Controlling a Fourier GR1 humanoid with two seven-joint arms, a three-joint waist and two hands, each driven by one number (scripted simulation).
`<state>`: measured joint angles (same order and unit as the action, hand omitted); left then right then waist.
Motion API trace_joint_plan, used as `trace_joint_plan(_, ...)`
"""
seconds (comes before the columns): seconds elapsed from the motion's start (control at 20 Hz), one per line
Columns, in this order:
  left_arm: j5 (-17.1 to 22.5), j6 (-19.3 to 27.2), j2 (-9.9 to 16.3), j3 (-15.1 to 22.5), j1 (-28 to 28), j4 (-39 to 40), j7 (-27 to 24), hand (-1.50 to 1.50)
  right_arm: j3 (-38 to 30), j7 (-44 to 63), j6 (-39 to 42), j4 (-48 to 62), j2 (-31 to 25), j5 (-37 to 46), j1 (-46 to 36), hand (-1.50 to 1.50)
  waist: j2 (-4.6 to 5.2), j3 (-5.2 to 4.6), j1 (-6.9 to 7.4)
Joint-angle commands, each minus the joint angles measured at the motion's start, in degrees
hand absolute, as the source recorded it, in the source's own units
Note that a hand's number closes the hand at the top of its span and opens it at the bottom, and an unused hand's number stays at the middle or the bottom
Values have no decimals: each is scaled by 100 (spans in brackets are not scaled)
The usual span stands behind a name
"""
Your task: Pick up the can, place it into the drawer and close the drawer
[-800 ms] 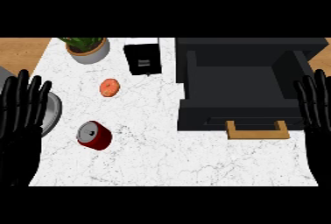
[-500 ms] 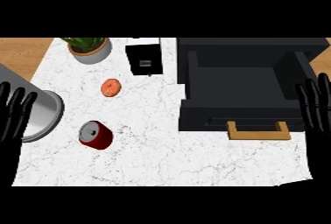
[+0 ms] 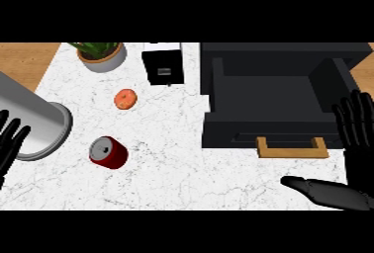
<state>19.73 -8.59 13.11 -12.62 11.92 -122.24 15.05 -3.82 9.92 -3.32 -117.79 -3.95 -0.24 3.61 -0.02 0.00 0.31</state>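
A red can (image 3: 109,151) stands upright on the white marble counter (image 3: 182,178), left of centre, with its silver end facing up. The black drawer (image 3: 274,101) stands open at the right, its wooden handle (image 3: 291,147) toward me. My right hand (image 3: 355,148) is open at the right edge, fingers up beside the drawer's front and thumb stretched left over the counter. My left hand (image 3: 9,141) is open at the left edge, well left of the can and touching nothing.
A large grey cylinder (image 3: 33,118) stands at the left edge, close to the can. An orange round fruit (image 3: 125,99) lies behind the can. A potted plant (image 3: 100,54) and a small black box (image 3: 162,66) stand at the back.
The view has barely shifted. My left hand sank toward the lower left edge. My right hand came lower, and its thumb now shows.
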Motion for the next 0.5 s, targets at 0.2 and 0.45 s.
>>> trace_joint_plan(0.2, 65, -261, -161, -322, 86, -110, 273, -150, 80, -166, 121, 107, 108, 91, 210, -150, -3, 0, -19)
trace_joint_plan(0.45, -430, -242, -455, 90, 9, 166, 116, -150, -413, 379, 133, -264, -170, -255, -38, -150, -3, -1, -26)
